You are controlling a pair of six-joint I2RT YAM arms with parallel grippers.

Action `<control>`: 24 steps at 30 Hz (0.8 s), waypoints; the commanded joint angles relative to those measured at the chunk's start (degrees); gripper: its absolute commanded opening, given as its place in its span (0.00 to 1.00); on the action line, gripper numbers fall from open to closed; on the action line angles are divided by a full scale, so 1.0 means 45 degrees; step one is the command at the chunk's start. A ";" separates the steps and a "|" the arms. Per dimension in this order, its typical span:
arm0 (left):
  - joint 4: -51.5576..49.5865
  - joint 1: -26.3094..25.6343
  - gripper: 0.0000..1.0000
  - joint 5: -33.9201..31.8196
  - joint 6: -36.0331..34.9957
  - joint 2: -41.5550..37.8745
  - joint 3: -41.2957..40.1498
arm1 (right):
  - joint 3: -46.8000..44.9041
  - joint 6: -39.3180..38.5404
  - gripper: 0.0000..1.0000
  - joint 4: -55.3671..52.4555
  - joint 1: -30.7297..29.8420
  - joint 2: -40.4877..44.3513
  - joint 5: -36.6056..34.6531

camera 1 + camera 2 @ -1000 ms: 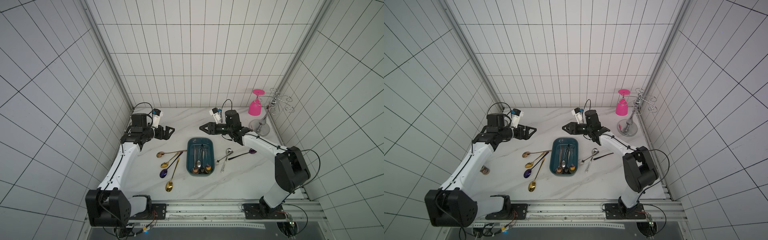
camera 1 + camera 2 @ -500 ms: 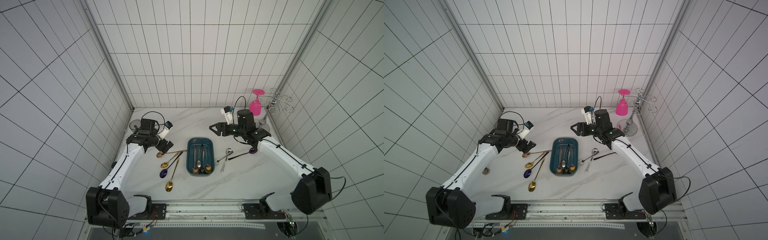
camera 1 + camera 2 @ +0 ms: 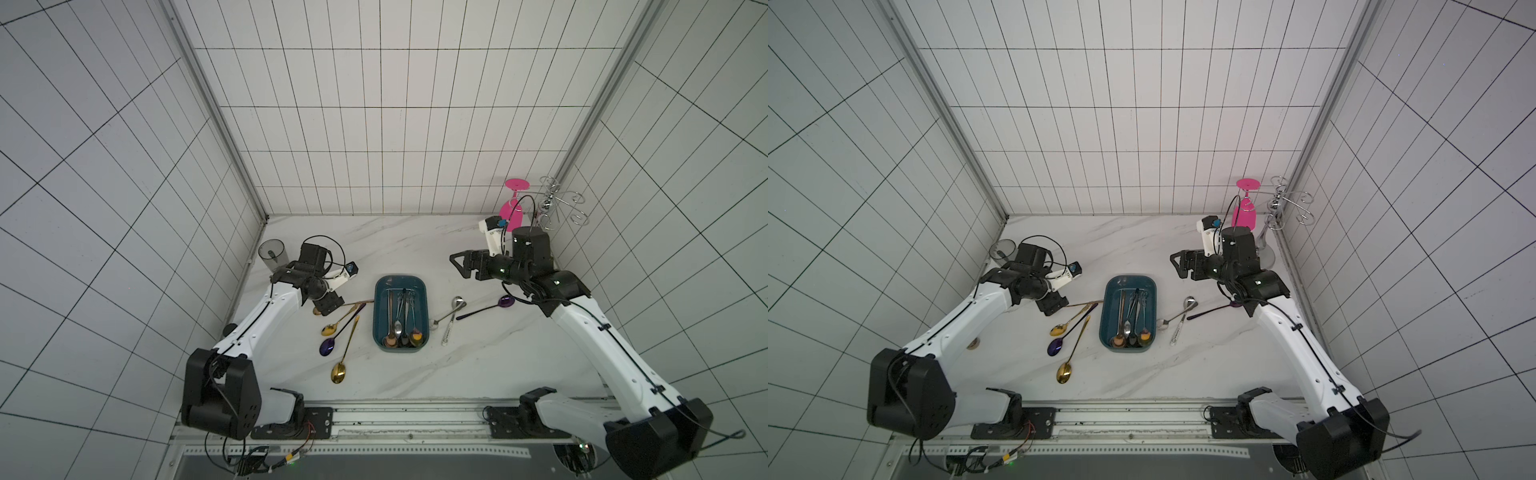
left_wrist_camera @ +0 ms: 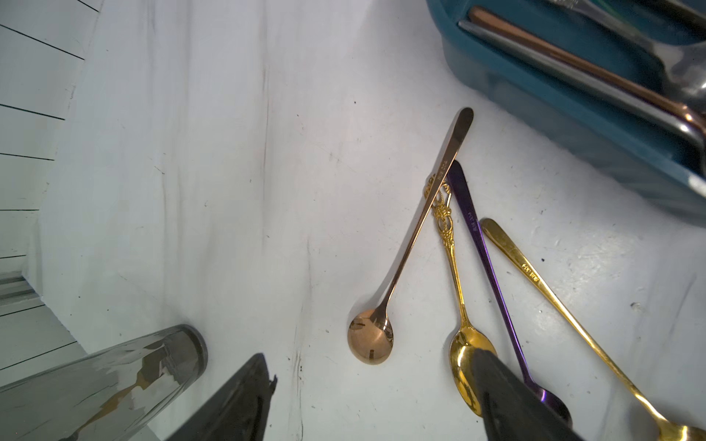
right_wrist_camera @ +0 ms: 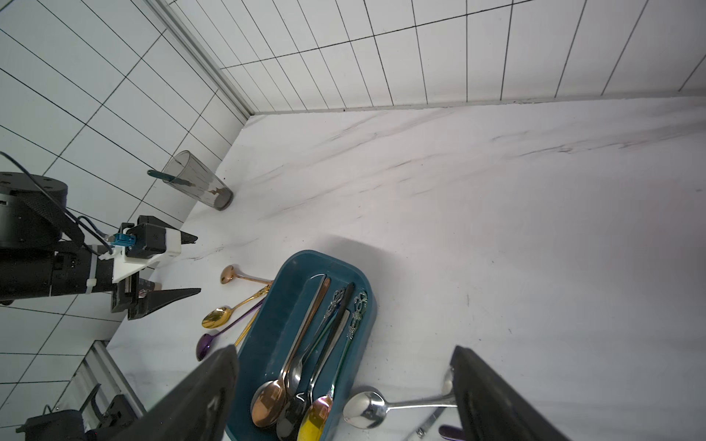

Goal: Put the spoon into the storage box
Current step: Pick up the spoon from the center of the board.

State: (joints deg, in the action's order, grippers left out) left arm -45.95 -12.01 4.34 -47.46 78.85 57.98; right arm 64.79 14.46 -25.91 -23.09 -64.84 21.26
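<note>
Inspection of the white marble tabletop (image 3: 395,245) finds two arms, one storage box, one cup, one glass, one rack and loose cutlery. The left arm (image 3: 266,320) and right arm (image 3: 598,332) each carry one gripper. The left gripper (image 5: 198,265) has its fingers apart and grips nothing. In the left wrist view they stand either side of the bowl of one rose-gold spoon (image 4: 417,227). The right gripper (image 3: 457,265) hangs above the table on the far side of the box, fingers wide apart and empty. One dark teal storage box (image 3: 378,307) sits mid-table and holds at least four spoons, with copper, silver, black and gold bowls at its near end. One chrome rack (image 3: 557,208) stands in the far corner on the right arm's side, with one pink wine glass (image 3: 512,208) upside down at it. One smoky grey cup (image 3: 272,255) stands by the wall on the left arm's side. Seven spoons lie on the table outside the box. Four are on the left arm's side: the rose-gold spoon, its handle crossing over one ornate gold spoon (image 4: 454,267), then one purple spoon (image 4: 491,267) and one long gold spoon (image 4: 531,273). Three are on the right arm's side: one silver spoon (image 3: 434,324) just beside the box, crossed by a second silver spoon (image 3: 457,300), and one dark purple spoon (image 3: 506,302). Stamped marks show on three handles but are too small to read.
</note>
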 commanded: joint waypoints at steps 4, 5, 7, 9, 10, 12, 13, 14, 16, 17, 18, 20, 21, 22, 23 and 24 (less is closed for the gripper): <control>-0.0340 -0.0144 0.82 -0.0545 -0.0450 0.1303 0.0395 | -0.0491 -0.0254 0.93 -0.1272 0.0681 0.0759 -0.0569; -0.0433 -0.0134 0.81 -0.0535 -0.0449 0.1504 0.0516 | -0.0536 -0.0227 0.93 -0.1316 0.0746 0.0875 -0.0585; -0.0566 -0.0163 0.80 -0.0518 -0.0429 0.1959 0.0751 | -0.0628 -0.0225 0.93 -0.1384 0.0882 0.1105 -0.0593; -0.0693 -0.0182 0.79 -0.0626 -0.0430 0.2385 0.0935 | -0.0664 -0.0254 0.93 -0.1514 0.0971 0.1271 -0.0616; -0.0769 -0.0221 0.77 -0.0678 -0.0448 0.2620 0.1043 | -0.0672 -0.0264 0.93 -0.1563 0.1017 0.1347 -0.0605; -0.0903 -0.0232 0.75 -0.0820 -0.0471 0.3068 0.1213 | -0.0703 -0.0293 0.93 -0.1605 0.1087 0.1484 -0.0609; -0.0948 -0.0225 0.75 -0.0909 -0.0487 0.3286 0.1309 | -0.0696 -0.0303 0.93 -0.1642 0.1119 0.1525 -0.0602; -0.0961 -0.0222 0.74 -0.0959 -0.0518 0.3508 0.1389 | -0.0684 -0.0322 0.93 -0.1705 0.1157 0.1552 -0.0573; -0.0924 -0.0217 0.72 -0.1104 -0.0559 0.3912 0.1539 | -0.0630 -0.0356 0.93 -0.1792 0.1184 0.1591 -0.0568; -0.0969 -0.0222 0.71 -0.1158 -0.0567 0.4107 0.1643 | -0.0629 -0.0361 0.93 -0.1819 0.1205 0.1618 -0.0550; -0.0969 -0.0222 0.70 -0.1195 -0.0567 0.4275 0.1729 | -0.0652 -0.0361 0.93 -0.1822 0.1206 0.1616 -0.0531; -0.1055 -0.0222 0.66 -0.1208 -0.0640 0.4657 0.1893 | -0.0688 -0.0381 0.93 -0.1839 0.1244 0.1616 -0.0467; -0.1133 -0.0227 0.65 -0.1218 -0.0664 0.4791 0.1959 | -0.0671 -0.0381 0.93 -0.1878 0.1245 0.1626 -0.0433; -0.1244 -0.0224 0.63 -0.1237 -0.0685 0.4976 0.2031 | -0.0660 -0.0400 0.93 -0.1916 0.1258 0.1634 -0.0427; -0.1347 -0.0222 0.60 -0.1237 -0.0717 0.5128 0.2130 | -0.0630 -0.0415 0.93 -0.1970 0.1265 0.1648 -0.0447; -0.1433 -0.0224 0.59 -0.1238 -0.0722 0.5251 0.2206 | -0.0610 -0.0420 0.93 -0.1994 0.1279 0.1672 -0.0479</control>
State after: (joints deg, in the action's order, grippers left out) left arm -51.05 -12.82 -0.84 -49.95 101.08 66.11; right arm 63.37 13.47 -33.74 -17.96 -58.33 19.09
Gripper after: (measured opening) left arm 0.596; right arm 0.930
